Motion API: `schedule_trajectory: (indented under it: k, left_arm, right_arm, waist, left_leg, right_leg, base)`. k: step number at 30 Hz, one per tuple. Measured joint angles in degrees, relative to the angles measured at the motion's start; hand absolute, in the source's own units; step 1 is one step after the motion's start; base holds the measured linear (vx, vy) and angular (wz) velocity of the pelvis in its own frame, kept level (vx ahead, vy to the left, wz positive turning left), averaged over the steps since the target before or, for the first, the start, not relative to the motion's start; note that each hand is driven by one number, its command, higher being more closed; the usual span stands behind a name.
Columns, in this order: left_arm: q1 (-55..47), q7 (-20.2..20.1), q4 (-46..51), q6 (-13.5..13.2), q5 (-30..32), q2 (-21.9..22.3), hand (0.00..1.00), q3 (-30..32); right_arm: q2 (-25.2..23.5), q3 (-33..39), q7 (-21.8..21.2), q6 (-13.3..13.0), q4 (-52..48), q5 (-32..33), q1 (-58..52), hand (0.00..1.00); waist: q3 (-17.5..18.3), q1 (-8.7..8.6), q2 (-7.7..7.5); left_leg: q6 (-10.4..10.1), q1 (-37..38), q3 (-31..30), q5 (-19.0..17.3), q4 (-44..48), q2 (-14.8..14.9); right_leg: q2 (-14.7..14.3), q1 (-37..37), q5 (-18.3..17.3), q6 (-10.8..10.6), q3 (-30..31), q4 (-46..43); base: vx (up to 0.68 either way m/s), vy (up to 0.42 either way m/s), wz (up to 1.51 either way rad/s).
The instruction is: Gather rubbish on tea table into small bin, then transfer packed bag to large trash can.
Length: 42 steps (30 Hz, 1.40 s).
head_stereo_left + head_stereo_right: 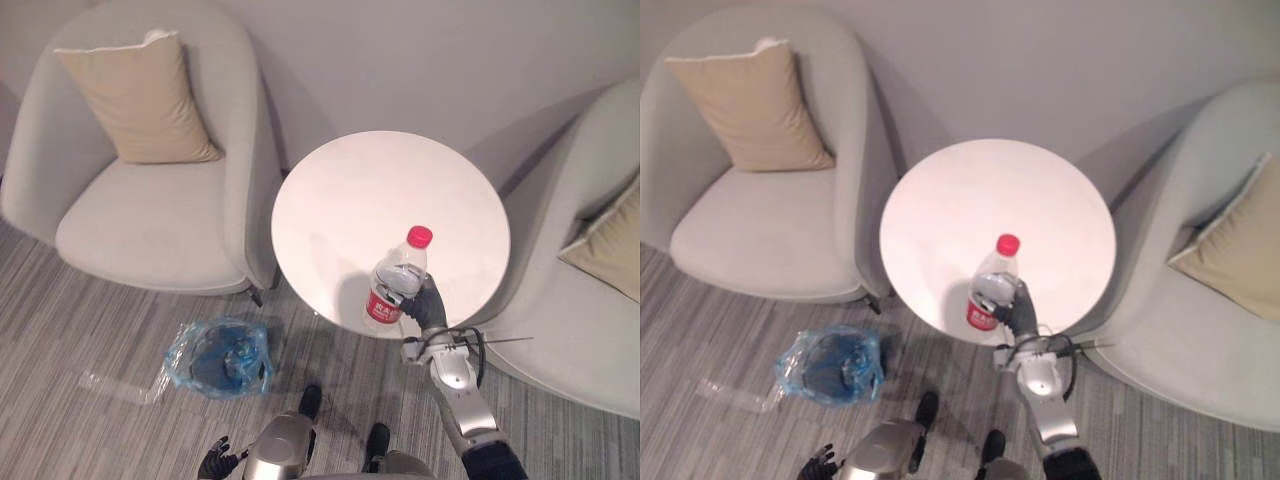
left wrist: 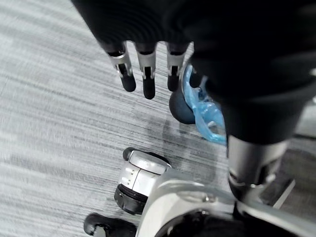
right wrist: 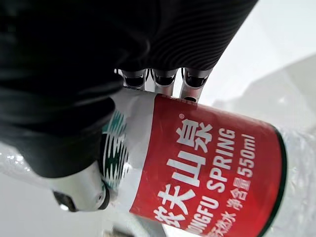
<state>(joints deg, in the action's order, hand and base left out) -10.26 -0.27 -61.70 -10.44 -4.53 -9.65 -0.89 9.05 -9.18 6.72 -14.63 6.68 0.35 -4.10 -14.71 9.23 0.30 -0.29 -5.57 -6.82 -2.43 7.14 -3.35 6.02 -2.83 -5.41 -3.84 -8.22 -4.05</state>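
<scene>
Wrapping its fingers [image 3: 163, 81] and thumb around the lower body of a clear water bottle [image 1: 398, 272], the right robot hand [image 1: 427, 303] grips the bottle at its red label, with the red cap pointing up and away from the robot. The bottle leans slightly and sits over the near edge of the round white desk [image 1: 370, 185]; whether its base touches the surface cannot be told. The left robot hand [image 2: 147, 69] hangs low at the robot's left side above the striped grey floor [image 1: 90, 330], its fingers straight and relaxed, holding nothing. Near it on the floor, to the left of the desk, stands the small bin [image 1: 218, 358], lined with a crumpled blue bag [image 2: 207, 118]. A clear plastic wrapper [image 1: 115, 385] lies flat on the floor just left of the bin. A pale armchair [image 1: 150, 230] with a tan cushion [image 1: 140, 100] stands left of the desk, and a second armchair [image 1: 580, 340] with a cushion stands to the right.
</scene>
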Motion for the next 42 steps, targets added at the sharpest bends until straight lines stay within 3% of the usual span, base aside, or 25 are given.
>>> schedule_trajectory:
  k: [5,7,9,12,13,15,16,18,19,20,21,22,23,25,26,27,30,35,39,40,42]
  left_arm:
    - [0.4,0.0,-0.3,0.1,-0.1,-1.5,0.00,-2.8]
    - [0.8,0.0,-0.3,0.1,-0.1,-2.2,0.00,-4.0]
    - [0.9,0.0,-0.2,0.1,-0.1,-2.0,0.00,-4.0]
    - [1.0,0.5,0.6,0.1,-0.1,-0.8,0.00,-4.0]
    - [1.4,1.4,0.8,0.2,-0.1,0.3,0.00,-4.0]
    - [1.9,1.8,0.9,0.2,-0.1,0.8,0.00,-4.0]
    - [1.9,2.4,1.0,0.2,-0.1,0.8,0.00,-4.0]
    - [2.6,2.5,0.9,0.2,0.0,0.1,0.00,-4.0]
    - [3.1,2.5,0.9,0.2,0.0,-0.1,0.00,-3.9]
    - [4.1,2.5,0.9,0.2,0.3,-0.7,0.00,-4.0]
    - [4.3,2.5,0.9,0.2,1.1,-0.6,0.00,-4.1]
    - [4.3,2.5,0.9,0.2,1.2,-0.7,0.00,-4.3]
    - [4.3,2.6,0.9,0.2,2.0,-0.9,0.00,-4.6]
    - [4.4,2.8,-0.2,0.2,3.4,-0.8,0.00,-5.0]
    - [4.7,2.8,-1.1,0.2,3.5,-0.7,0.00,-5.7]
    - [5.0,2.8,-1.6,0.2,3.6,-0.9,0.00,-6.1]
    - [4.3,2.7,-2.7,0.2,4.4,-2.5,0.00,-7.1]
    - [4.0,2.7,-3.1,0.1,4.5,-2.5,0.00,-6.8]
    - [3.9,2.7,-2.8,0.0,4.3,-2.5,0.00,-6.5]
    - [3.8,2.7,-2.5,0.0,4.3,-2.8,0.00,-6.2]
    - [3.7,2.7,-2.5,0.1,4.2,-3.0,0.00,-6.2]
  right_arm:
    - [-0.1,-0.1,-1.1,0.0,-2.8,-1.6,-3.1,1.00]
    - [-0.2,-0.4,-1.0,-0.1,-4.4,-2.8,-3.3,1.00]
    - [-0.3,-1.0,-0.9,0.0,-5.2,-2.9,-3.3,1.00]
    - [-0.4,-3.3,0.2,-0.1,-6.0,-2.8,-2.0,1.00]
    - [-0.1,-4.2,0.4,0.0,-5.6,-2.7,-0.6,1.00]
    - [0.0,-5.2,0.6,0.0,-5.1,-2.7,1.0,1.00]
    - [-0.4,-5.3,0.9,0.1,-4.1,-2.7,1.5,1.00]
    - [-0.6,-4.7,1.3,0.1,-3.2,-2.7,2.0,1.00]
    - [-0.4,-4.4,1.3,0.1,-3.0,-2.7,2.3,1.00]
    - [-0.1,-2.9,1.8,0.1,-1.4,-2.6,2.9,1.00]
    - [0.3,-1.6,2.4,0.4,0.7,-2.6,3.2,1.00]
    - [0.4,-1.0,2.4,0.6,1.5,-2.6,3.1,1.00]
    - [0.5,0.6,2.5,0.9,3.1,-2.6,2.4,1.00]
    - [0.8,2.1,2.8,1.5,3.6,-2.6,1.5,1.00]
    - [0.7,2.6,2.8,1.6,3.6,-2.5,1.5,1.00]
    - [0.3,3.0,2.7,1.8,4.1,-2.5,1.5,1.00]
    - [-2.1,3.3,2.0,2.0,6.2,-2.6,1.2,1.00]
    - [-3.1,1.1,0.6,2.0,7.9,-2.5,1.3,1.00]
    - [-3.4,1.1,0.0,2.2,10.8,-2.5,1.2,1.00]
    - [-3.4,0.9,0.0,2.4,11.0,-2.5,0.8,1.00]
    - [-3.1,0.8,0.0,2.4,11.0,-2.5,0.8,1.00]
  waist:
    - [0.3,-1.43,0.32]
    - [0.9,-2.76,0.07]
    - [2.2,-2.84,-0.38]
    - [5.2,-2.35,0.47]
    - [5.4,-2.09,2.46]
    - [4.8,-2.08,3.95]
    - [4.7,-2.03,4.64]
    - [4.6,-2.04,3.83]
    - [4.4,-2.02,3.47]
    - [4.4,-2.82,3.18]
    - [4.3,-3.75,3.06]
    - [4.5,-4.16,3.29]
    - [4.8,-4.74,3.91]
    - [5.6,-5.58,5.33]
    - [6.2,-6.17,6.55]
    - [6.2,-6.17,6.18]
    - [5.9,-5.20,3.59]
    - [6.7,-4.03,2.40]
    - [6.6,-3.66,2.29]
    - [6.0,-3.69,1.45]
    - [5.4,-3.81,0.80]
  left_leg:
    - [0.3,-0.7,-0.4,-2.2,4.6,0.1]
    - [0.8,-2.8,-1.9,-2.7,6.6,-1.4]
    - [0.6,-4.8,-4.1,-1.5,7.0,-3.7]
    - [-0.3,-9.1,-7.4,1.8,6.2,-4.5]
    - [-1.3,-9.8,-9.1,4.3,4.1,-3.1]
    - [-1.8,-9.1,-10.2,7.3,-0.4,-1.2]
    - [-1.5,-8.5,-7.0,7.3,-4.1,1.7]
    - [0.8,-8.8,-0.4,2.9,-5.8,3.5]
    - [1.5,-9.9,2.0,2.4,-4.3,3.5]
    - [3.5,-12.8,6.6,3.8,2.7,3.3]
    - [4.0,-14.0,10.0,3.2,11.2,4.1]
    - [3.6,-13.8,11.4,2.1,14.5,4.9]
    - [0.7,-11.5,14.0,-1.4,20.1,7.3]
    - [-3.3,-5.4,15.0,-4.9,15.4,10.3]
    - [-4.0,-3.9,15.0,-5.4,10.5,10.3]
    - [-4.8,-2.9,15.2,-5.8,5.9,9.9]
    - [-4.1,-1.2,13.4,-4.3,4.1,6.8]
    - [-2.7,-1.3,10.7,-4.5,5.2,4.6]
    - [-2.1,-5.2,8.3,-9.4,12.9,4.3]
    - [-1.9,-5.8,7.6,-11.5,16.1,3.7]
    - [-1.4,-5.3,6.2,-13.2,17.8,2.8]
  right_leg:
    - [0.0,3.8,-2.9,-1.4,2.9,-11.7]
    - [0.9,6.1,-6.3,-3.5,7.0,-18.1]
    - [0.9,8.1,-10.1,-4.1,13.1,-23.5]
    - [0.7,8.3,-12.4,-1.9,14.5,-17.0]
    - [-0.6,8.7,-10.4,-0.5,12.3,-14.6]
    - [-2.0,8.9,-8.8,-0.1,10.8,-13.7]
    - [-3.2,8.8,-7.2,1.0,8.9,-13.6]
    - [-2.0,8.8,-5.1,2.7,5.7,-11.3]
    - [-1.2,9.0,-4.7,2.7,4.9,-10.7]
    - [1.1,9.9,-3.9,3.2,2.0,-10.5]
    - [2.7,9.8,-3.4,3.0,-0.9,-10.0]
    - [3.1,9.6,-3.2,2.7,-1.8,-9.8]
    - [4.0,8.8,-2.8,2.2,-3.7,-9.2]
    - [3.9,8.9,-1.2,0.6,-5.8,-7.8]
    - [3.5,8.9,-0.3,-0.3,-6.9,-6.6]
    - [3.4,8.6,1.1,-1.2,-8.2,-4.7]
    - [4.8,3.7,4.0,-2.3,-9.7,1.1]
    - [5.8,1.7,3.8,-2.5,-10.1,2.0]
    - [6.8,4.0,-1.9,-4.3,-10.2,-5.6]
    - [7.9,4.5,-4.3,-4.6,-10.0,-10.0]
    - [9.4,5.8,-5.7,-3.4,-8.4,-17.6]
  base:
    - [-0.12,0.033,0.05]
    - [-0.16,0.030,0.59]
    - [-0.15,-0.050,0.81]
    - [-0.13,-0.153,0.75]
    - [-0.13,-0.181,0.55]
    - [-0.16,-0.192,0.57]
    - [-0.19,-0.184,0.61]
    - [-0.20,-0.136,0.58]
    - [-0.22,-0.082,0.80]
    - [-0.23,-0.091,1.01]
    - [-0.28,-0.091,1.04]
    - [-0.23,-0.026,0.96]
    - [-0.15,0.057,0.85]
    - [-0.08,0.137,0.86]
    - [-0.06,0.190,0.79]
    - [-0.07,0.202,0.70]
    - [-0.05,0.164,0.48]
    - [-0.06,0.102,0.29]
    - [-0.03,0.049,0.29]
    - [0.06,0.093,0.32]
    - [0.11,0.067,0.33]
